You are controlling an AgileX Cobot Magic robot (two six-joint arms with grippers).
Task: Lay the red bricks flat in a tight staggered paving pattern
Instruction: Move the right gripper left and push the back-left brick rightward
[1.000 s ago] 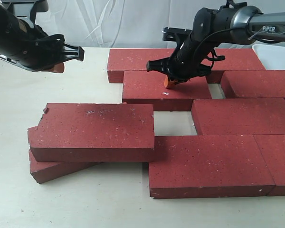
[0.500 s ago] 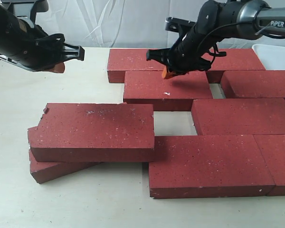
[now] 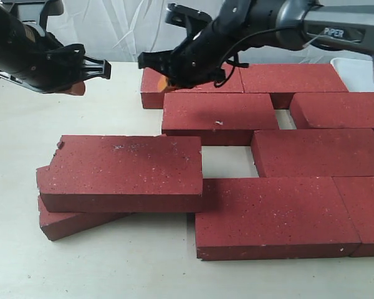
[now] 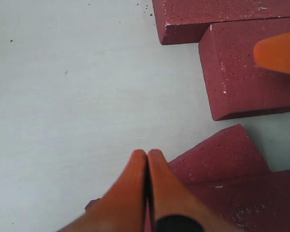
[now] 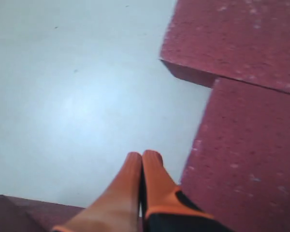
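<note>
Although laid in different places on the white tabletop (image 3: 112,268), the flat, rectangular, dark red bricks (image 3: 218,115) share one look: a grainy face flecked with tiny white specks, each about twice as long as wide. Seven lie flat in four offset rows across the right of the exterior view, with two at the back, two next, a single third-row brick (image 3: 318,152) and two edge to edge at the front. A narrow gap parts the second-row pair, and bare table shows just left of the third-row brick. On the left, an upper brick (image 3: 128,168) with a chipped far corner rests on a tilted lower brick (image 3: 65,223), whose end juts out beneath it. The left gripper (image 3: 75,89) hovers over bare table left of the back row, its orange fingers (image 4: 133,179) pressed together on nothing. The right gripper (image 3: 166,80) reaches across above the left end of the back row, its orange fingers (image 5: 125,183) likewise pressed together and empty. A white tray (image 3: 361,73) sits at the far right.
</note>
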